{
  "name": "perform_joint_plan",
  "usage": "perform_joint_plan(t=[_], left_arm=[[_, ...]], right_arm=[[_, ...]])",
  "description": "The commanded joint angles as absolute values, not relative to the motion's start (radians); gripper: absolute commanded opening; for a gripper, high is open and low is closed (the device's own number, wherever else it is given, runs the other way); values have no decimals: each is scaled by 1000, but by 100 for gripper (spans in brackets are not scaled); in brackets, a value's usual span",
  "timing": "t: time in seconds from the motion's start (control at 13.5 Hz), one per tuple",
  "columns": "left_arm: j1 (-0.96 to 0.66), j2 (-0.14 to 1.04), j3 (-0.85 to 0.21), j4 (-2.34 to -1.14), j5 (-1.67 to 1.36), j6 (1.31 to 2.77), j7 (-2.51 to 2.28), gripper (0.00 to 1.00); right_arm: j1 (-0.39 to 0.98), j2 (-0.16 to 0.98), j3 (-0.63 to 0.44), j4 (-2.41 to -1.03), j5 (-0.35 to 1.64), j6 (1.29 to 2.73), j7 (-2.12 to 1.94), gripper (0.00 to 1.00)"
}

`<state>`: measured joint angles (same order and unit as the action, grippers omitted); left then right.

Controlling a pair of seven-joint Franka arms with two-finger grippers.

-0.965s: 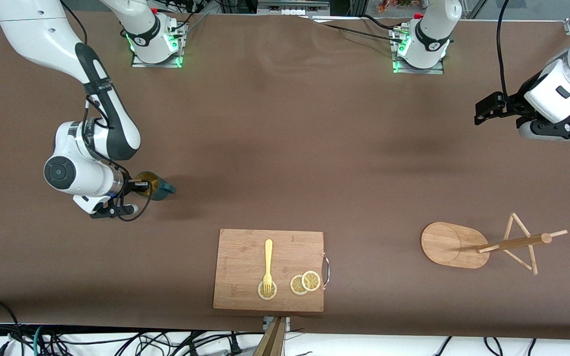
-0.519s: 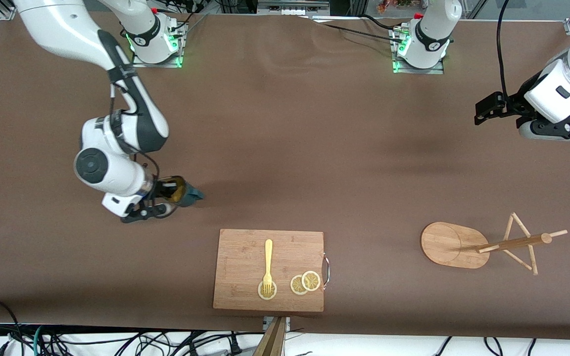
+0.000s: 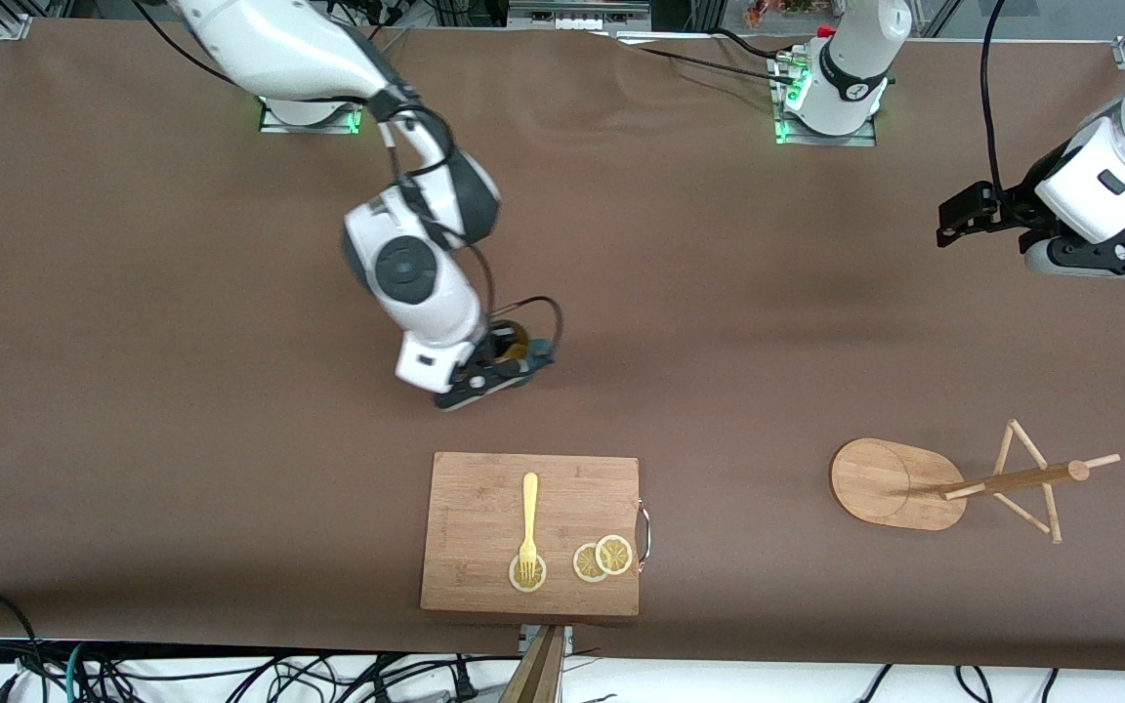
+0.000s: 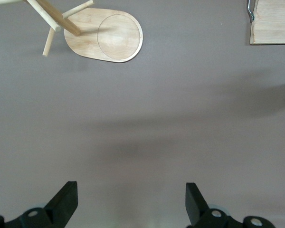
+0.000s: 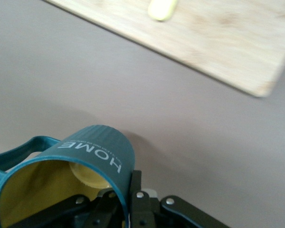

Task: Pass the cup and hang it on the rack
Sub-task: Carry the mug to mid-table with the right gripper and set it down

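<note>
The right gripper (image 3: 502, 363) is clamped on the rim of the cup (image 3: 516, 344), one finger inside the yellowish bowl and one against the ribbed teal wall, so the cup hangs tipped with its handle (image 5: 14, 154) sticking out free. That grip leaves the handle clear, which suits a handover. The gripper carries the cup above bare table (image 3: 719, 342) in the middle, over a spot just past the far edge of the cutting board (image 3: 484, 508), on which lie a fork (image 3: 528, 522) and lemon slices (image 3: 602, 558).

The left gripper (image 4: 131, 204) waits with its jaws wide apart, up over the left arm's end of the table. The rack (image 3: 953, 481) stands there, nearer the front camera. It seems upright, its pegs (image 3: 1029, 447) bare, though the view foreshortens it.
</note>
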<state>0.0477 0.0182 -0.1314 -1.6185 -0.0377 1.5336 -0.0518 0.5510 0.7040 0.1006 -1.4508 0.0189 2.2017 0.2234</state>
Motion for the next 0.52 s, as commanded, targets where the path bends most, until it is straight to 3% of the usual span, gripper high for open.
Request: perform_joint_plan(t=[0.0, 0.22, 0.45], left_arm=[[49, 29, -135, -1589, -15, 1519, -49, 100], [49, 29, -137, -1589, -15, 1519, -48, 100], [49, 29, -137, -1589, -15, 1519, -43, 100]], right_arm=[[648, 868, 89, -1226, 25, 2193, 409, 0], [765, 962, 83, -1109, 18, 2218, 567, 0], [856, 980, 58, -1106, 17, 2241, 642, 0]])
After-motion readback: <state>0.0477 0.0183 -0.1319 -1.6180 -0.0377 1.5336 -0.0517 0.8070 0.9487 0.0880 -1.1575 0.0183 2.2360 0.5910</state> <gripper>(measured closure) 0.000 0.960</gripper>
